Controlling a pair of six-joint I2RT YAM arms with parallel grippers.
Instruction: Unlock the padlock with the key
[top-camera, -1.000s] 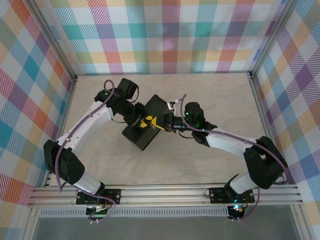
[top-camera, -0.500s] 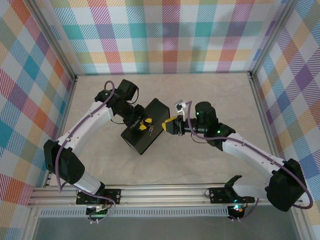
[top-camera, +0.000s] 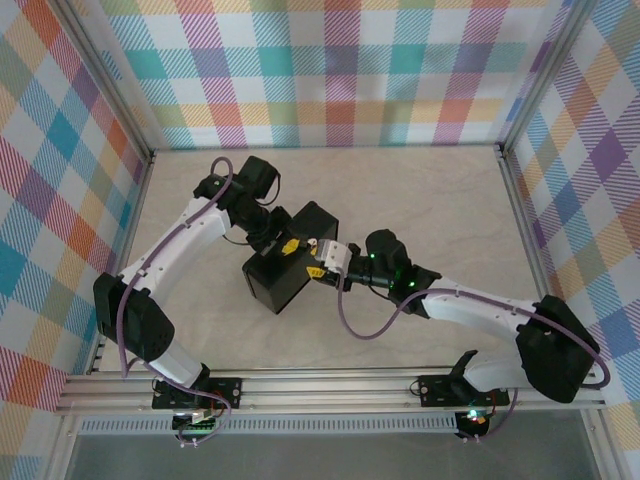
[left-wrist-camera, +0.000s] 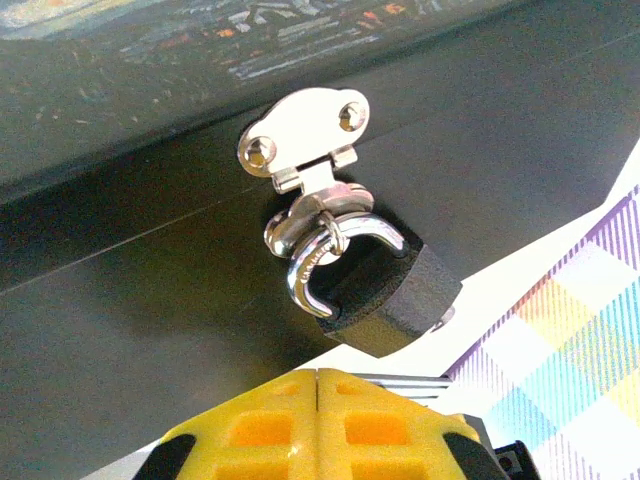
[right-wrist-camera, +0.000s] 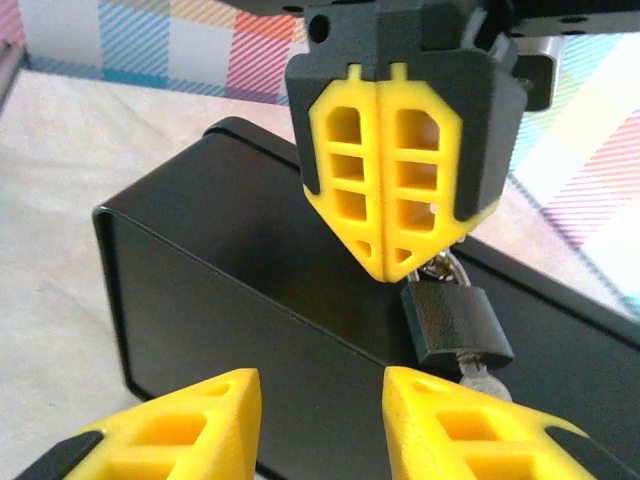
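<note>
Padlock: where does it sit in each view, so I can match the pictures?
Top external: too small to tell.
Left wrist: padlock centre-right, hanging on the hasp.
Right wrist: padlock lower right, below the left gripper tips.
Shared landmark: the black box.

Shows the box (top-camera: 285, 265) resting on the table (top-camera: 430, 200), left of its centre, well apart from every edge. Hangs the padlock (right-wrist-camera: 455, 325) from the hasp (left-wrist-camera: 305, 135) on the box's side wall, key (right-wrist-camera: 485, 380) in its underside. Sets the left gripper (right-wrist-camera: 392, 268) just above the padlock, the right gripper (right-wrist-camera: 320, 400) before it, apart.
</note>
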